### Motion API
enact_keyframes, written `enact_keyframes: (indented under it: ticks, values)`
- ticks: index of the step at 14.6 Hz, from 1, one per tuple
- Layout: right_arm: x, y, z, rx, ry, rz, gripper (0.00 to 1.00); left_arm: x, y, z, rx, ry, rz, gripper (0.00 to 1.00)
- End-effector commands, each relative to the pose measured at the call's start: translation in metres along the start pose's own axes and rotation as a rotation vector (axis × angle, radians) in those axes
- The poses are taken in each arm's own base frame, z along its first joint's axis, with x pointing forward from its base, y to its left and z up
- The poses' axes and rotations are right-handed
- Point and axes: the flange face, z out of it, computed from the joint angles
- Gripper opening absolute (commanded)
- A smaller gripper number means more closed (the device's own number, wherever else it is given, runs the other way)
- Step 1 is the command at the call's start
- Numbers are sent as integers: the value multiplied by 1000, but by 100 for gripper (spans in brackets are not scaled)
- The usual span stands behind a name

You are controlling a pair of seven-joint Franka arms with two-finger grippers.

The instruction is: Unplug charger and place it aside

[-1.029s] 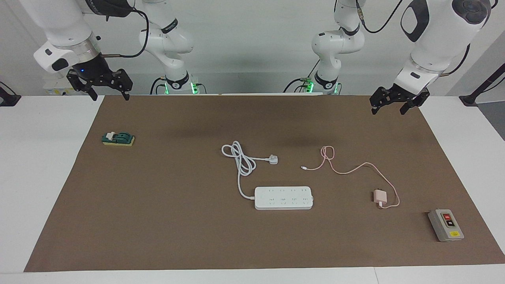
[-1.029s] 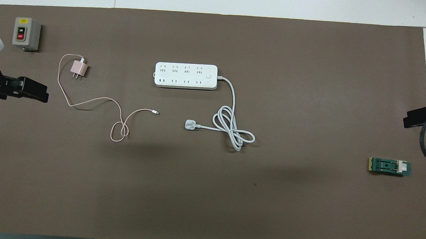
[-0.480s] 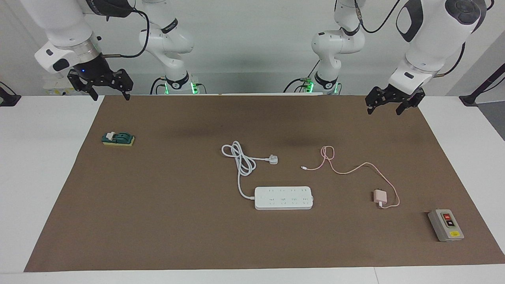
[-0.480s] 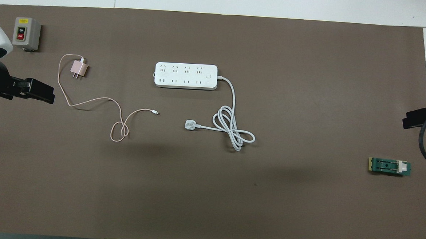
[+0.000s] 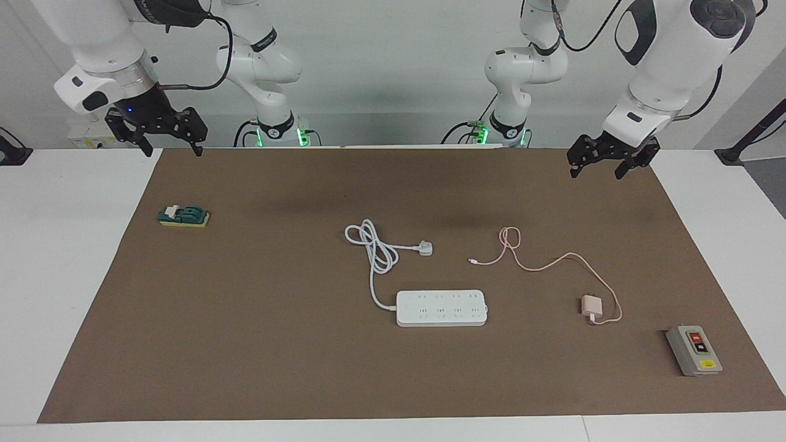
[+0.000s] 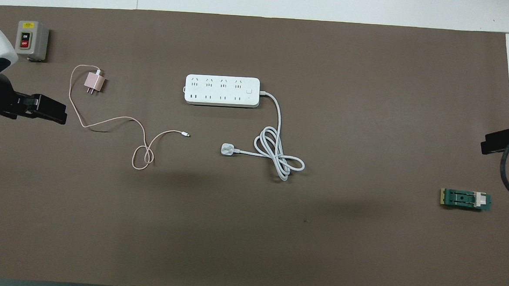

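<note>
The charger, a small pale pink cube, lies on the brown mat beside the white power strip, toward the left arm's end and apart from it, with its prongs bare. Its thin pink cable loops over the mat nearer to the robots. Both also show in the overhead view: charger, strip. My left gripper is open and empty in the air over the mat's edge by the robots. My right gripper is open and empty over the mat's edge at its own end.
The strip's thick white cord and plug lie coiled nearer to the robots. A grey switch box sits at the left arm's end, farther from the robots than the charger. A green block lies at the right arm's end.
My left gripper has shifted a little inward over the mat, toward the table's middle. The right arm and all objects have stayed still.
</note>
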Motion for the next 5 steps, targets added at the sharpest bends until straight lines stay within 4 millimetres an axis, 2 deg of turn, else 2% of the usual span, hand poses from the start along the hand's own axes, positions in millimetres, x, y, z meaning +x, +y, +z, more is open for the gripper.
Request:
enact_keyframes:
  ticks: [1, 5]
  values:
    - [-6, -2, 0, -5, 11, 14, 100, -5, 0, -1, 0, 18, 0, 100]
    - [-6, -2, 0, -5, 11, 13, 100, -5, 0, 1, 0, 18, 0, 100]
